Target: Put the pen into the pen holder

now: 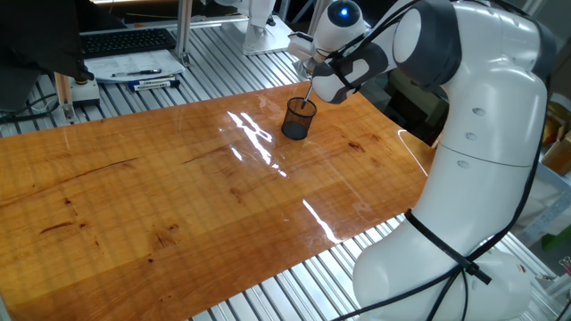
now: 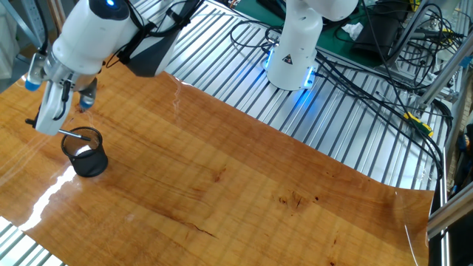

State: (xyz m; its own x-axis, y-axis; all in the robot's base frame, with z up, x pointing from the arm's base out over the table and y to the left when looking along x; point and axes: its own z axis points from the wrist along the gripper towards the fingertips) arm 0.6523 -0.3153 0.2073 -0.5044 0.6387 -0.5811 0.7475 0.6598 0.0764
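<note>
1. Upper centre, I see the gripper [image 1: 309, 71] above the pen holder [image 1: 299, 119], the pen [image 1: 307, 93] slanting into it.
2. The other view's left edge shows the pen [image 2: 76, 134] resting on the holder's [image 2: 87, 153] rim; whether the jaws grip it, I can't tell.

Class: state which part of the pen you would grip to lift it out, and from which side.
Probably the upper end of the pen, the only part clear of the pen holder; come from above, closing across its thin leaning shaft.

One fixed view looked down across the worktop [image 1: 178, 196] from beside the arm. The other faced it from the opposite side. Both shared the mesh cup [image 1: 299, 119] [image 2: 85, 154].
</note>
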